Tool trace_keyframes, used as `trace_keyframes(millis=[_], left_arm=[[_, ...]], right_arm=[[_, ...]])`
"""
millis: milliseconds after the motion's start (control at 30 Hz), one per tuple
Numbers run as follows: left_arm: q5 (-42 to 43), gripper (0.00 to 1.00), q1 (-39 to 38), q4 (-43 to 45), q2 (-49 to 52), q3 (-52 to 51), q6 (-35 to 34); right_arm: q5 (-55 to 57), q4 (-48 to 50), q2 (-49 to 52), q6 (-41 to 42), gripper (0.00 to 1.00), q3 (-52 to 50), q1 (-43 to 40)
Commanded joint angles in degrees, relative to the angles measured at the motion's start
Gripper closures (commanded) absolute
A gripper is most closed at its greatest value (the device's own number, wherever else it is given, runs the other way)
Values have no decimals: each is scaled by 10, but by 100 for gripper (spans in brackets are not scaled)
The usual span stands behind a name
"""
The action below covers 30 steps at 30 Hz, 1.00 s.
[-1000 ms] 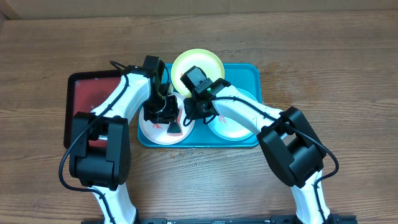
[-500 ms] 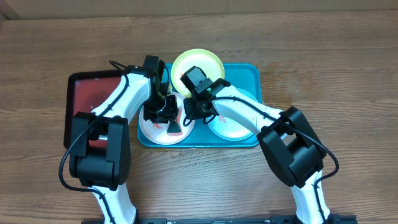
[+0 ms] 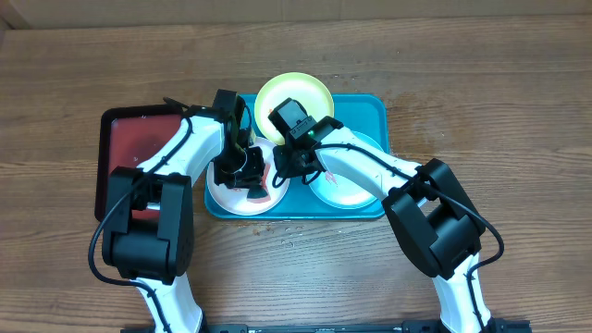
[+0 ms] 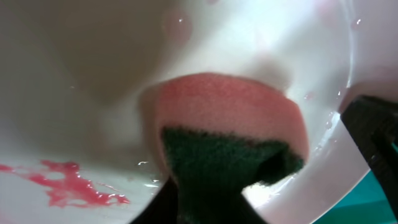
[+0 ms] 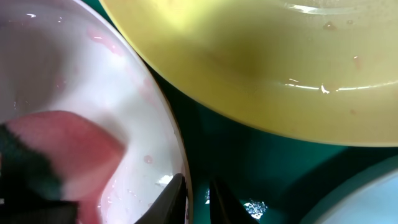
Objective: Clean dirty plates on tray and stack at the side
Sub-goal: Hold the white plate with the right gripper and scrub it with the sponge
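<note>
Pink sponge [image 4: 230, 118] clamped, left jaws (on white plate [image 4: 93, 74])

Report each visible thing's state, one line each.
White plate: on blue tray, wet, pink smear.
Yellow-green plate: wet, overhanging blue tray's far rim.
Mint plate: on blue tray, right side.
Sponge: pressed on white plate.
Left gripper: jaws shut on sponge.
Right gripper: jaws part open at white plate's rim.
Red tray: left of blue tray.

sponge [image 4: 231, 118]: lower end cut off | mint plate [image 3: 339, 193]: mostly under right arm [image 3: 370, 169]
</note>
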Motion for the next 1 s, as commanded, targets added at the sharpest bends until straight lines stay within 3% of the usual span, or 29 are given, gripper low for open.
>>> trace_keyframes(millis=[0,167,233,367,500,667,800,967], left_arm=[[-16,93,-3,0,7,-13,0],[-37,96,5,-13,7,-1,0],[-91,96,14,-26,7,6,-5],[-257,96,42,-75,7,24,-82],[-309,96,71,-101,7,47,-88],[-280,96,87,-106,7,90,-84],[-146,96,86,-80,7,111,-22],[-23,96,85,-52,7,107,-11]], right_arm=[[10,1,3,0,85,11,0],[10,1,3,0,85,11,0],[11,-1,3,0,85,11,0],[23,-8,3,0,86,11,0],[25,-5,3,0,86,11,0],[25,-5,3,0,87,11,0],[25,-5,3,0,87,11,0],[25,-5,3,0,87,11,0]])
